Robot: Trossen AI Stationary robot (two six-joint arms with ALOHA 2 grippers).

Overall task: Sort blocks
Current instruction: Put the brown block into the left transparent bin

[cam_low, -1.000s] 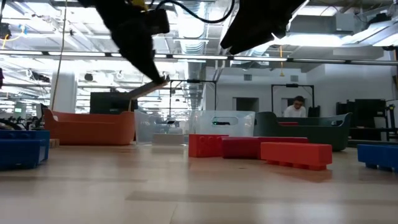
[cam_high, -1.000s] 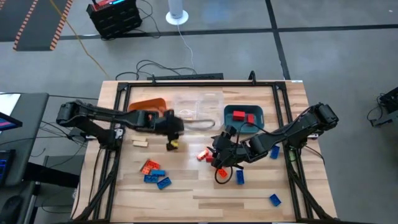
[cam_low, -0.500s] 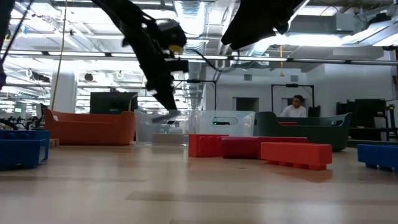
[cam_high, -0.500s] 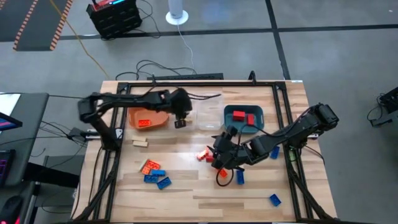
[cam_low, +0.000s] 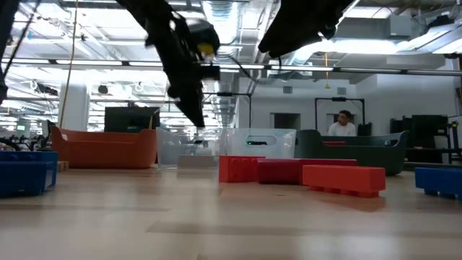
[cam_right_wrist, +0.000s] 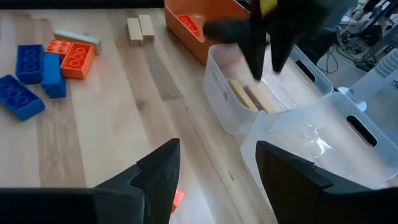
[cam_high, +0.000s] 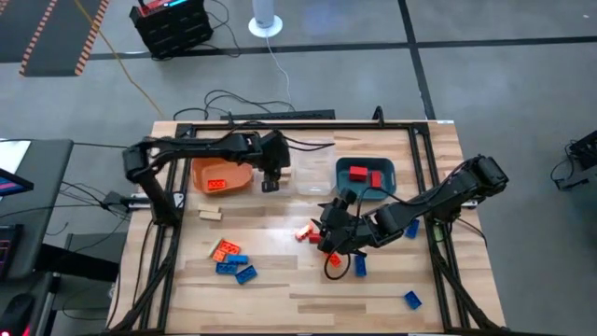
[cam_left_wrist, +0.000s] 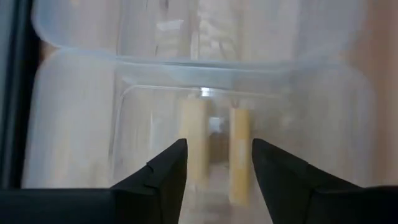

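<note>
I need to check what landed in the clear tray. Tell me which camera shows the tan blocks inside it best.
The left wrist view: the two tan blocks lie side by side in the clear tray, just past the open left claw. The right wrist view shows them smaller. The high view mostly hides them; the low view doesn't show them clearly.

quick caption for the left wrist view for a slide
Left hand, fingers apart, poised over the clear tray with two tan blocks lying inside.
</note>
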